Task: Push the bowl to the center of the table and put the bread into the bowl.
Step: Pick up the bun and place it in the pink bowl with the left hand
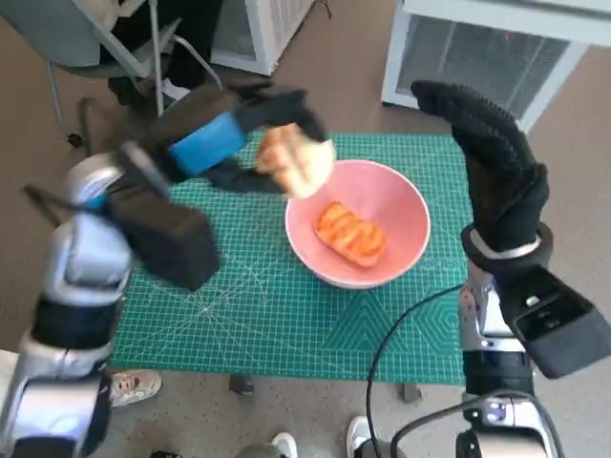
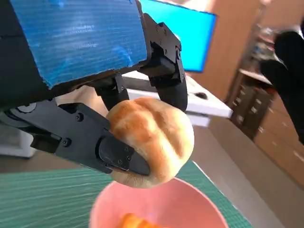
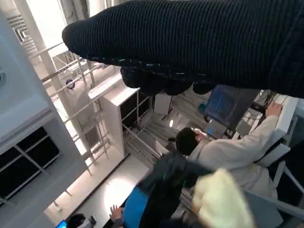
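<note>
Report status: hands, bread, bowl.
Left hand holds bread roll over rim of pink bowl. Right hand open, raised beside bowl. Another bread already inside. Nothing in the way.

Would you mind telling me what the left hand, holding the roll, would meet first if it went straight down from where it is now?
Probably the pink bowl: the left hand holds the roll over its far-left rim, so the rim or the bread already inside comes first. Height above is unclear.

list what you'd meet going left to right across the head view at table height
left robot hand → pale bread roll it holds over the bowl's rim → glazed bread lying in the pink bowl → right robot hand in its black glove, raised beside the bowl, holding nothing
</note>
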`<move>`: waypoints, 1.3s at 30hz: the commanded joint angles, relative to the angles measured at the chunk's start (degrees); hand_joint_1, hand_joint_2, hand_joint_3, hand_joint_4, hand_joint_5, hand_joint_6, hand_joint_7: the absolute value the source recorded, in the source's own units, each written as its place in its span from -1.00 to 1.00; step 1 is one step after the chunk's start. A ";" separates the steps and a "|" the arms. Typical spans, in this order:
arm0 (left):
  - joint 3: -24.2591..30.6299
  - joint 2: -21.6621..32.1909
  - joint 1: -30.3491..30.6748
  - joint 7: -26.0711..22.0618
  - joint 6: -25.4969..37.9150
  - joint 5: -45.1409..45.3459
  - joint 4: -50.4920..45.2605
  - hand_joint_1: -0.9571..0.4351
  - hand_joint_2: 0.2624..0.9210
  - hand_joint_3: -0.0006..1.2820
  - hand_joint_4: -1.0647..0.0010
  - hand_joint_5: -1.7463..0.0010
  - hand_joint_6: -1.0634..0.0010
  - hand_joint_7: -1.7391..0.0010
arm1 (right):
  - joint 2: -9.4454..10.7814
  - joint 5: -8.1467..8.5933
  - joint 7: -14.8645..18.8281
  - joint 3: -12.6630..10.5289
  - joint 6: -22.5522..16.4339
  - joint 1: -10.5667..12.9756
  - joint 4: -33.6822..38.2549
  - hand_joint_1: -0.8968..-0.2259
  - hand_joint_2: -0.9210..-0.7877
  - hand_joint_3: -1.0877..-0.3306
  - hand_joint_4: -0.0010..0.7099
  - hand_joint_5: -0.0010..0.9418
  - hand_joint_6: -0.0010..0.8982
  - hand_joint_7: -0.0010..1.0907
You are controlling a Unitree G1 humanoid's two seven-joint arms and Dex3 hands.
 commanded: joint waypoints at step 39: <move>-1.89 -11.84 -2.80 6.58 -4.30 -0.88 22.66 -0.19 0.99 -0.97 1.00 1.00 0.61 1.00 | -0.73 -2.14 -1.74 -0.63 2.85 2.12 -3.16 -0.06 -1.00 -0.38 -1.00 -0.01 -1.00 0.18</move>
